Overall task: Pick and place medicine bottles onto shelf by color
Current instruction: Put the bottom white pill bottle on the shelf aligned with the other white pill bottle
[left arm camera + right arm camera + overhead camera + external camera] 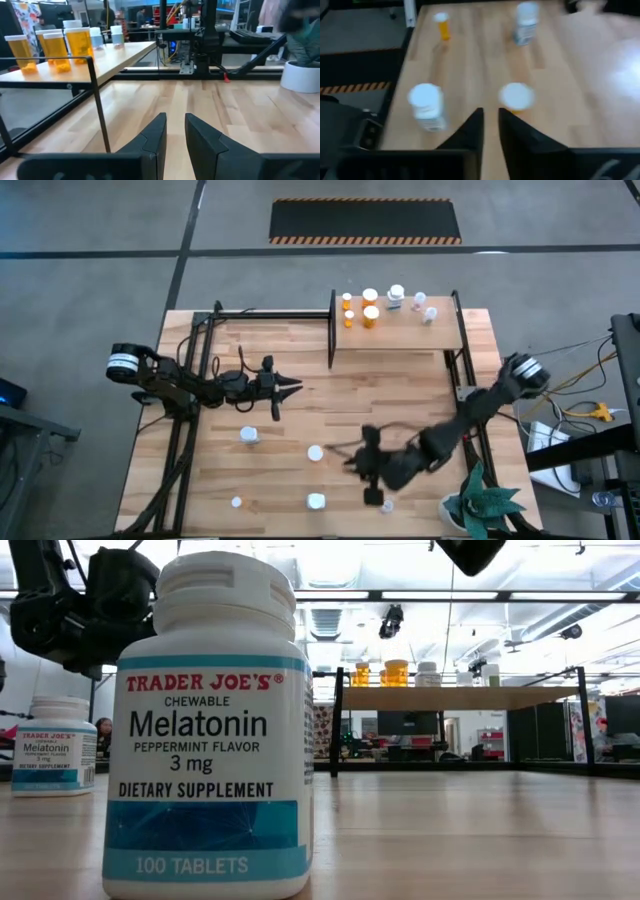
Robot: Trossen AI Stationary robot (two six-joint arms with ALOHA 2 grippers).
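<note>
The shelf (400,335) stands at the table's far right. On it are several medicine bottles, orange ones (371,313) to the left and white ones (396,295) to the right. More bottles stand loose on the near half of the table: a white-capped orange one (516,96), a white one (426,105), another white one (248,436) and a tiny orange one (236,502). My right gripper (490,125) hovers slightly open and empty just short of the white-capped orange bottle. My left gripper (174,125) hangs slightly open and empty at mid-left (290,388), pointing level toward the table's right side.
Black frame posts (332,330) edge the shelf, and a black rail (100,110) crosses far ahead of my left gripper. A potted plant (485,505) stands at the near right corner. A large Melatonin bottle (210,730) fills the low view's left. Bare wood lies mid-table.
</note>
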